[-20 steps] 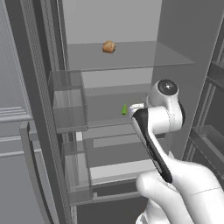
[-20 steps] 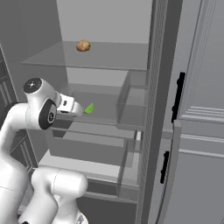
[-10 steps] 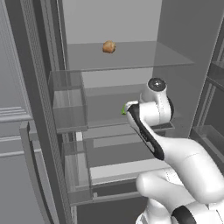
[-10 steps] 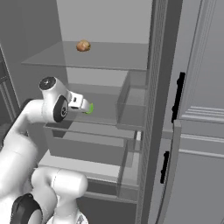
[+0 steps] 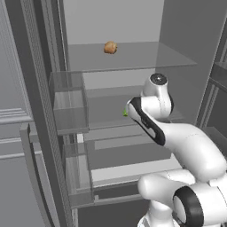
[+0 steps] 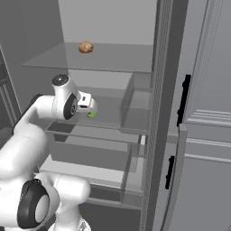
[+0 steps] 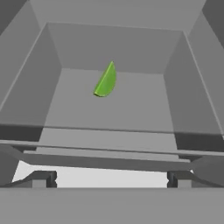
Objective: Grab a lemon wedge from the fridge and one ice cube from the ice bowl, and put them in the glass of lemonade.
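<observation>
Where shelved, lemon wedge (image 7: 105,80) looks yellow-green.

Compared with a second earlier, the white robot arm with dark joints (image 5: 153,115) reaches deeper into the open tall dark grey fridge (image 6: 160,90). Its round wrist joint sits higher and farther in, closer to the clear middle shelf (image 5: 106,116). In the left base view, the arm now covers most of the tiny yellow-green lemon wedge (image 7: 105,80), leaving only a sliver visible. In the right base view, the hand nearly touches the wedge.
</observation>
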Motion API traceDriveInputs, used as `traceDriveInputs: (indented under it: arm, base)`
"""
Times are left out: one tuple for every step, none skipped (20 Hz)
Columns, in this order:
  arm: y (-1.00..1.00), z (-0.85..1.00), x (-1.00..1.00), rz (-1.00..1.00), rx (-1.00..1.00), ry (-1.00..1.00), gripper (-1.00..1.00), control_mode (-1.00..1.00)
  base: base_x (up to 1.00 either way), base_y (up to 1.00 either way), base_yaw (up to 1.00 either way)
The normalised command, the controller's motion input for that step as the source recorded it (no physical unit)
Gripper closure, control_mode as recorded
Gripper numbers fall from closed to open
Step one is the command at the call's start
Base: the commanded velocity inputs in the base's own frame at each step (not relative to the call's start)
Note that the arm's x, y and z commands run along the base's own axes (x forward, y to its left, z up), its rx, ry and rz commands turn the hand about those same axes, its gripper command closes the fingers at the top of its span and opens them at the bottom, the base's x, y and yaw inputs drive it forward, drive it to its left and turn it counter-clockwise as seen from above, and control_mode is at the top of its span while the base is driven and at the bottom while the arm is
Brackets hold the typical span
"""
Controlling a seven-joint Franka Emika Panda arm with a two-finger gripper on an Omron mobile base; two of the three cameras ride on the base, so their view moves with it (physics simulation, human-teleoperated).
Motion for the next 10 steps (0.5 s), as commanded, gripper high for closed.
traceDriveInputs:
  arm:
    - [0.0, -0.1, 0.39, 0.0, 0.0, 0.06, -1.0, -1.0]
    - [0.0, -0.27, 0.36, 0.0, 0.0, 0.06, -1.0, -1.0]
    - [0.0, -0.41, 0.38, 0.0, 0.0, 0.03, -1.0, -1.0]
    - [0.0, -0.42, 0.44, 0.0, 0.0, 0.03, -1.0, -1.0]
    - [0.0, -0.41, 0.44, 0.0, 0.0, 0.03, -1.0, -1.0]
    - [0.01, -0.26, 0.49, 0.0, 0.0, 0.09, -1.0, -1.0]
    - [0.01, -0.22, 0.54, 0.0, 0.0, 0.13, -1.0, -1.0]
    - [0.01, -0.22, 0.55, 0.0, 0.0, 0.16, -1.0, -1.0]
    - [0.04, -0.23, 0.56, 0.0, 0.0, 0.17, -1.0, -1.0]
    - [0.01, -0.19, 0.58, 0.0, 0.0, 0.17, -1.0, -1.0]
  base:
    - [0.0, 0.0, 0.0]
    - [0.0, 0.0, 0.0]
    - [0.0, 0.0, 0.0]
    - [0.0, 0.0, 0.0]
    - [0.0, 0.0, 0.0]
    - [0.0, 0.0, 0.0]
    - [0.0, 0.0, 0.0]
    - [0.0, 0.0, 0.0]
    - [0.0, 0.0, 0.0]
    - [0.0, 0.0, 0.0]
